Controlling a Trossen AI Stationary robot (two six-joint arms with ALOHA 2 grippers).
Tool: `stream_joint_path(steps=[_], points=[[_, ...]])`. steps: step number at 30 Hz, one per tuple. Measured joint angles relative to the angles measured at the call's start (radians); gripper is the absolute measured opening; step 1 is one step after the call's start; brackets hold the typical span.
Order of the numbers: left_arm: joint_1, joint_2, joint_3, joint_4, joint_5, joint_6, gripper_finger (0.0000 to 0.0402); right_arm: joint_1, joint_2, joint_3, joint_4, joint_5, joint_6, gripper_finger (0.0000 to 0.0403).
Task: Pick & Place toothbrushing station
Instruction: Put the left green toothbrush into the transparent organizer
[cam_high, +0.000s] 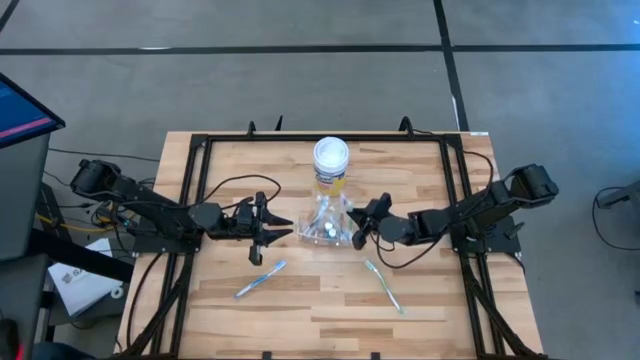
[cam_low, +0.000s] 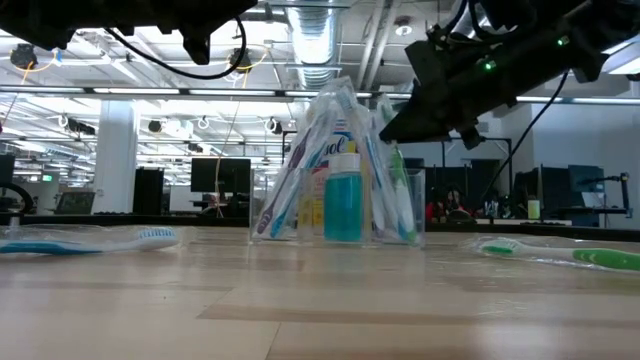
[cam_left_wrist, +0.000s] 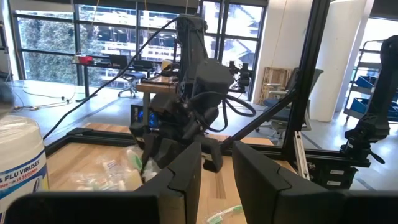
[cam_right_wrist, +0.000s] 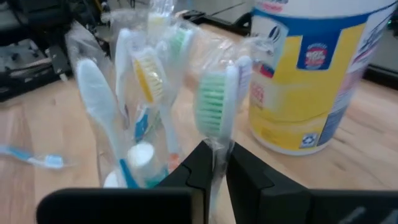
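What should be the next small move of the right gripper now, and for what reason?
Probably open a little wider and back away. The right gripper pinches the wrapped green toothbrush, which already stands among the others in the clear cup, so it seems placed.
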Motion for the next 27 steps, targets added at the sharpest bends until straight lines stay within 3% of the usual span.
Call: stream_joint_path(steps=[14, 27], points=[[0.000, 0.000, 0.000, 0.000, 0.000, 0.000, 0.0086, -0.010, -0.009, -0.002, 0.009, 0.053, -0.074, 0.0107], [0.000, 0.000, 0.000, -0.001, 0.000, 0.000, 0.0086, 0.041, -0.167, -0.002, -0.039, 0.027, -0.116, 0.0181]])
